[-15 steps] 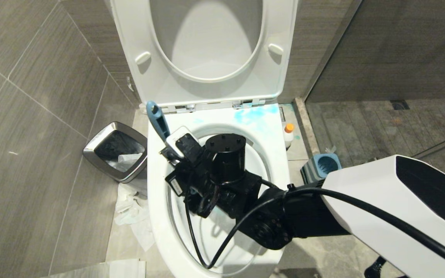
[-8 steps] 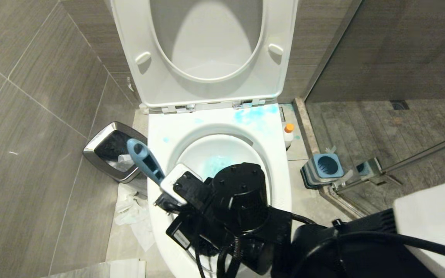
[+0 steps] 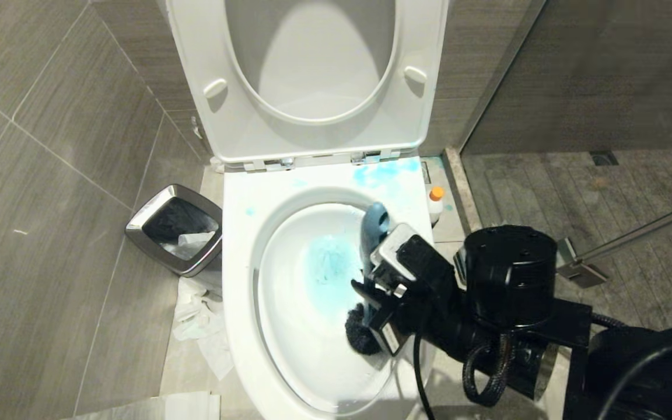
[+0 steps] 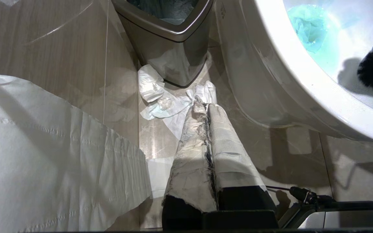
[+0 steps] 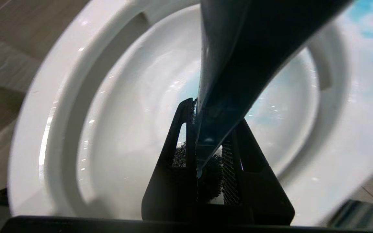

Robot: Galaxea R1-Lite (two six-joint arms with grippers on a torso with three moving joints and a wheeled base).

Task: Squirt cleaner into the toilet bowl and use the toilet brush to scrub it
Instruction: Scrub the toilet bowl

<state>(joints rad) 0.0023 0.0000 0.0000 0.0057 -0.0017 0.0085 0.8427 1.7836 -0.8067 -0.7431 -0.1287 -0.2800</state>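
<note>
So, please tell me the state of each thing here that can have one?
toilet bowl: blue cleaner inside
seat and lid: raised
toilet brush: gripped, head in bowl
right gripper: shut on handle
left gripper: shut, empty
cleaner: upright, capped
waste bin: open

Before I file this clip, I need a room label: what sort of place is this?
A bathroom, most likely a small toilet stall: a white toilet bowl with its seat raised, a steel waste bin beside it, and tiled walls.

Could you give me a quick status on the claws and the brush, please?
Right claw shut on toilet brush, bristles inside toilet bowl. Left claw shut, parked low near waste bin. Nothing blocking.
</note>
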